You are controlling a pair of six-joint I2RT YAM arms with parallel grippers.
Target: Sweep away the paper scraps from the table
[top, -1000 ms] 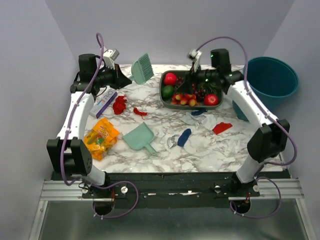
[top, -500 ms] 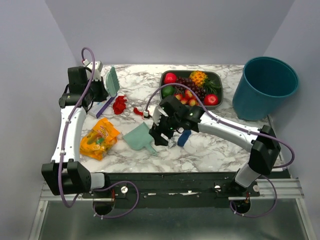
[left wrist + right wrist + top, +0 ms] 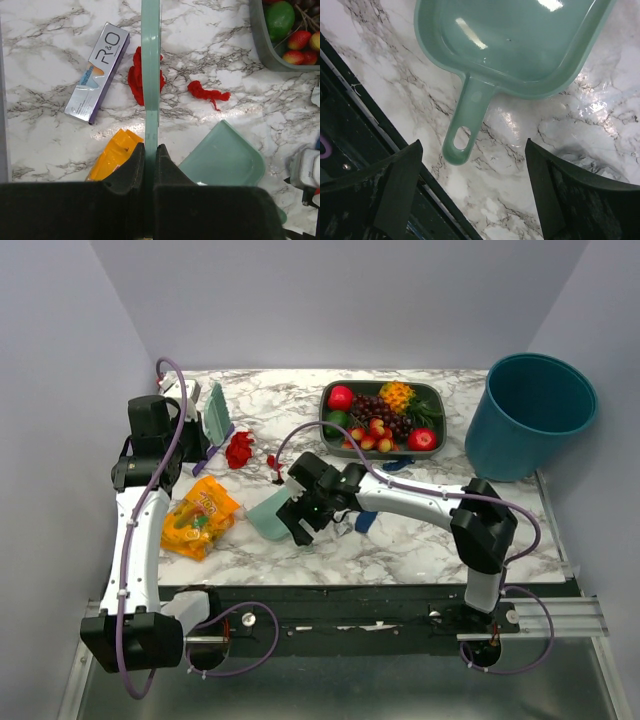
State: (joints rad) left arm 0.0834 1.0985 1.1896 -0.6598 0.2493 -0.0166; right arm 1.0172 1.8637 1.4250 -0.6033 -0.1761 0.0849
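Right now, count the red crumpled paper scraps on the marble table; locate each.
2. A large red scrap beside the silver-purple box, partly behind the green brush; a small red strip between it and the fruit tray. The right arm may hide others.

The worktop [image 3: 400,550] is white marble veined grey, the paper scraps [image 3: 206,92] red and dark blue, the dustpan [image 3: 520,45] and brush [image 3: 150,75] mint green, the bin [image 3: 530,420] teal.

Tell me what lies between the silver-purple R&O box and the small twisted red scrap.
Left wrist view: a larger crumpled red paper scrap, crossed by the pale green brush the left claw grips.
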